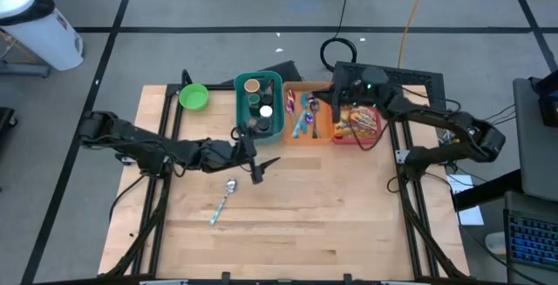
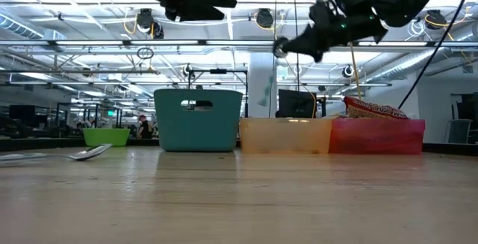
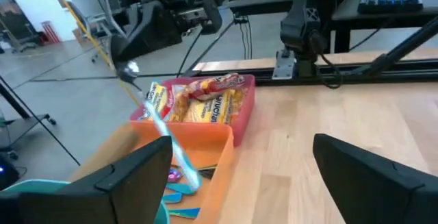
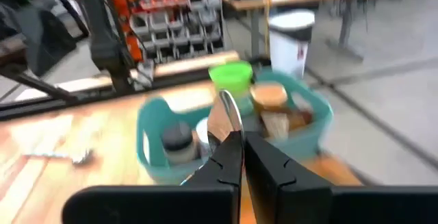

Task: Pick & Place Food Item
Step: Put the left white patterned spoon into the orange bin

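Clamps a spoon [image 3: 161,125] near its silvery bowl, right gripper [image 4: 243,142] fingers pressed tight together. Hangs above the orange bin [image 3: 205,136], the middle one of three in the row at the table's [image 1: 349,206] far edge. Runs on a steep slant: bowl uppermost, poking just past the fingertips, pale blue handle pointing down into the orange bin among other blue utensils; cannot tell whether the tip touches them. Sits beside the red bin [image 3: 245,104] of snack bags [image 3: 205,104] on one side, the teal bin [image 1: 275,111] of jars on the other. Hovers just in front of the teal bin with fingers spread wide and holding nothing: left gripper [image 1: 253,165]. Lies flat nearer the front: a second spoon [image 1: 222,200].
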`<act>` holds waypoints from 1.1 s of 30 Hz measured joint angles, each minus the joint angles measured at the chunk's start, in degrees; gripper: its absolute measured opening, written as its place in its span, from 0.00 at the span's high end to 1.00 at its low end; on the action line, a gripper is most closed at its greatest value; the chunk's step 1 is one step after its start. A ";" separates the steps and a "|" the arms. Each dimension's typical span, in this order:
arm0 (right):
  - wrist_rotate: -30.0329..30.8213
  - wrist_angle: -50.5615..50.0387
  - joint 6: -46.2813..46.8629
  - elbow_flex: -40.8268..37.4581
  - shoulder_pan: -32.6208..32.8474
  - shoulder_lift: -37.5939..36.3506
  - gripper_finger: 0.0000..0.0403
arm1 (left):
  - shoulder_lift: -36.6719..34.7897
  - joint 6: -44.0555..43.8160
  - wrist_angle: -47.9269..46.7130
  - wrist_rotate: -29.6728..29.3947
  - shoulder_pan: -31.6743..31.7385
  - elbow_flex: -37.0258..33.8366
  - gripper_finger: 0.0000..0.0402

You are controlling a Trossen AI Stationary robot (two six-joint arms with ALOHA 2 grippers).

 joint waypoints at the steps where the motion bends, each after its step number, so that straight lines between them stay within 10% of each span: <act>1: -1.83 -2.00 -0.03 0.00 -1.98 -0.30 1.00 | 0.18 -0.13 -0.05 -0.02 0.10 0.00 0.10; 21: -5.34 -22.88 -25.17 -0.02 -7.13 -0.80 1.00 | 0.86 -4.25 -3.81 -0.25 3.29 -0.02 0.10; 33: 5.00 -23.17 -26.29 -0.10 -5.59 2.27 0.87 | 0.88 -4.70 -4.35 -0.27 3.29 -0.02 0.10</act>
